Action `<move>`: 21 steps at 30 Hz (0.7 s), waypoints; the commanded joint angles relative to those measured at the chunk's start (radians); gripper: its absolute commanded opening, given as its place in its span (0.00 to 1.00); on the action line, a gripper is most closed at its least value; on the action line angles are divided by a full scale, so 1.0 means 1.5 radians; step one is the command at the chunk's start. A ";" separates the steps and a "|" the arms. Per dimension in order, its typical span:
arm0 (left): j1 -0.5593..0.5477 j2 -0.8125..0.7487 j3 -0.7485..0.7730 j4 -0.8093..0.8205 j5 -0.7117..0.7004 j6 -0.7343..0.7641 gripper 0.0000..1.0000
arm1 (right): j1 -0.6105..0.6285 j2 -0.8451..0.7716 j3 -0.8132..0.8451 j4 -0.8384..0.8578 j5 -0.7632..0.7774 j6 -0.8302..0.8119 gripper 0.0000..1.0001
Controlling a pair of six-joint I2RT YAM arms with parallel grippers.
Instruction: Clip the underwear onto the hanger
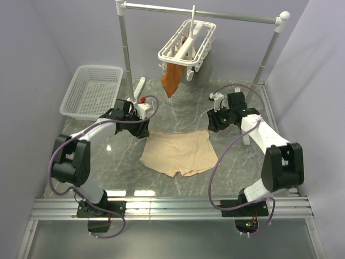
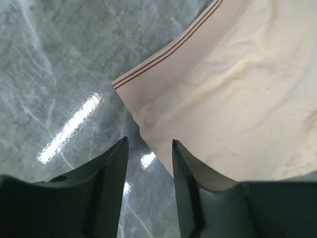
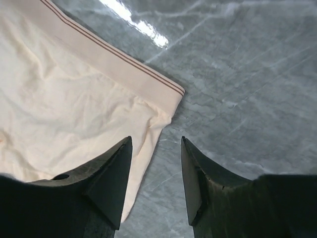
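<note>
1. The underwear (image 1: 178,152) lies flat on the grey marble table (image 1: 242,162), in the centre of the top view. Its waistband (image 2: 168,64) is toward the upper edge and its two short legs toward the bottom.
2. My left gripper (image 2: 149,140) sits at the upper-left corner of the garment. In my left wrist view, the waistband corner lies just above the gap between my fingers. The fabric's side edge runs down toward my right-hand finger.
3. My left jaws are spread apart with the fabric's edge and bare table showing between them, holding nothing. I cannot tell whether the tips touch the surface.
4. My right gripper (image 3: 156,138) sits at the upper-right corner. The striped waistband ends just above the gap, and the cloth's edge passes behind my left-hand finger.
5. My right jaws are likewise parted, pinching nothing.
6. The hanger (image 1: 187,46) hangs from a white rail (image 1: 215,13) at the top centre, well apart from the underwear. A rust-orange garment (image 1: 171,80) dangles from it.
7. A white mesh basket (image 1: 91,91) stands at the upper left.
</note>
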 commanded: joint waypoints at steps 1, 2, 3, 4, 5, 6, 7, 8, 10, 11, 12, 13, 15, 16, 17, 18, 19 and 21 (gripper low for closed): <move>0.011 -0.105 0.025 -0.004 0.068 -0.013 0.47 | -0.019 -0.102 0.028 0.024 -0.062 0.032 0.52; 0.010 -0.143 0.024 0.004 0.078 -0.018 0.48 | -0.025 -0.122 0.019 0.041 -0.070 0.055 0.52; 0.008 -0.162 0.022 0.037 0.070 -0.045 0.50 | -0.025 -0.154 0.016 0.068 -0.074 0.064 0.53; 0.005 -0.179 0.023 0.053 0.057 -0.061 0.56 | -0.027 -0.168 0.017 0.074 -0.080 0.074 0.54; 0.003 -0.205 0.027 0.069 0.047 -0.076 0.58 | -0.029 -0.180 0.028 0.077 -0.084 0.085 0.56; 0.002 -0.214 0.041 0.091 0.028 -0.102 0.59 | -0.030 -0.196 0.033 0.078 -0.088 0.089 0.56; 0.003 -0.221 0.051 0.101 0.022 -0.112 0.60 | -0.031 -0.205 0.038 0.084 -0.089 0.096 0.56; 0.002 -0.231 0.061 0.108 0.017 -0.129 0.60 | -0.034 -0.214 0.049 0.089 -0.095 0.112 0.56; 0.002 -0.237 0.095 0.140 -0.002 -0.152 0.61 | -0.038 -0.234 0.062 0.099 -0.108 0.128 0.56; 0.002 -0.238 0.118 0.152 -0.011 -0.174 0.61 | -0.040 -0.247 0.074 0.109 -0.123 0.148 0.56; 0.002 -0.235 0.132 0.164 -0.016 -0.179 0.61 | -0.041 -0.253 0.081 0.117 -0.129 0.159 0.57; 0.002 -0.231 0.146 0.181 -0.013 -0.204 0.61 | -0.041 -0.257 0.089 0.123 -0.136 0.185 0.57; 0.000 -0.214 0.191 0.184 -0.007 -0.223 0.62 | -0.042 -0.263 0.115 0.146 -0.162 0.214 0.57; -0.004 -0.207 0.206 0.204 0.001 -0.226 0.62 | -0.042 -0.264 0.135 0.153 -0.172 0.236 0.58; -0.006 -0.195 0.219 0.210 0.017 -0.233 0.62 | -0.042 -0.265 0.145 0.159 -0.180 0.256 0.58; -0.008 -0.190 0.240 0.213 0.025 -0.236 0.62 | -0.042 -0.264 0.153 0.173 -0.197 0.267 0.58; -0.013 -0.186 0.248 0.218 0.033 -0.238 0.62 | -0.042 -0.265 0.168 0.181 -0.203 0.289 0.58; -0.022 -0.183 0.257 0.237 0.046 -0.238 0.63 | -0.042 -0.267 0.181 0.201 -0.223 0.308 0.58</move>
